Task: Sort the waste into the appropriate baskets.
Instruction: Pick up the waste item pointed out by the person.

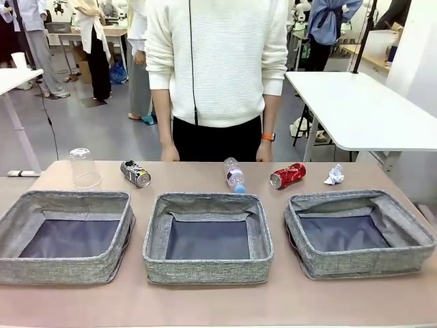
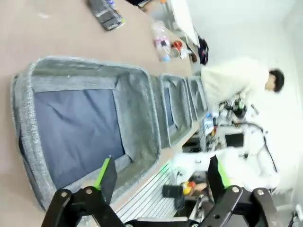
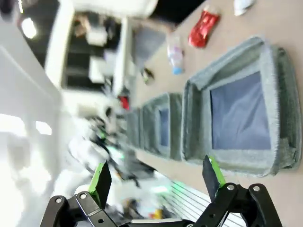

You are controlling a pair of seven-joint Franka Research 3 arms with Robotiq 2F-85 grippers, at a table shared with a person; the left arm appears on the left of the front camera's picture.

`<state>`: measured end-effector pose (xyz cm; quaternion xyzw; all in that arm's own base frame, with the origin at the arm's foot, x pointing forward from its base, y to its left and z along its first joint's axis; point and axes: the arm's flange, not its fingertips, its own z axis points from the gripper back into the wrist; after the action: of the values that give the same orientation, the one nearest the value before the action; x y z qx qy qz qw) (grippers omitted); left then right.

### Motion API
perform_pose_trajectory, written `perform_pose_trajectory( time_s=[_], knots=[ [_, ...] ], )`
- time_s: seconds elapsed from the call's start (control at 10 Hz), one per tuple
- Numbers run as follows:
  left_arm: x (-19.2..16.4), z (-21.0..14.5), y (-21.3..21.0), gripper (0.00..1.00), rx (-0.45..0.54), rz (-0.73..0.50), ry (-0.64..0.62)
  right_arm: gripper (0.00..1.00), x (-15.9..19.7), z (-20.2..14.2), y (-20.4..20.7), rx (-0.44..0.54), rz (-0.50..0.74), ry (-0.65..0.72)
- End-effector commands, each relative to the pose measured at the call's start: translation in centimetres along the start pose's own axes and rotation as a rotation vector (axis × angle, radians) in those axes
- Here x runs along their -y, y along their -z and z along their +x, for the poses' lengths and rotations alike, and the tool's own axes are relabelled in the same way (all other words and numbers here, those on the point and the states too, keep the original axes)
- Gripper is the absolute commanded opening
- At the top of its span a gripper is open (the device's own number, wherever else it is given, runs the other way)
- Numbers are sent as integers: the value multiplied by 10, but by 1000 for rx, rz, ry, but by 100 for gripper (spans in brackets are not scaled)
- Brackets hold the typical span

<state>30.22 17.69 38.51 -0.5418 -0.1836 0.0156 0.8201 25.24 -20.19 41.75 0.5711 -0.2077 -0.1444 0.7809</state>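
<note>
Where baskets (image 1: 207, 268) sit grey, woven, rectangular | red can (image 1: 287, 175): crushed

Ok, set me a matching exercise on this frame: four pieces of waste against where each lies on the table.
Things:
1. cup
2. bottle
3. red can
4. paper ball

Places:
A. behind the middle basket
B. right end of the row of waste
C. left end of the row of waste
D. between the bottle and the paper ball

Pairs: 1-C, 2-A, 3-D, 4-B.
</note>
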Motion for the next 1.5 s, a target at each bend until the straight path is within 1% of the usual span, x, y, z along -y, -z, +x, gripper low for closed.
perform_pose_trajectory(
  time_s=[0.0,1.4],
  knots=[
    [21,1,-3,100,-59,6,101,100,-28,-5,13,-94,-63,-143],
    [21,1,-3,100,-59,6,101,100,-28,-5,13,-94,-63,-143]
  ],
)
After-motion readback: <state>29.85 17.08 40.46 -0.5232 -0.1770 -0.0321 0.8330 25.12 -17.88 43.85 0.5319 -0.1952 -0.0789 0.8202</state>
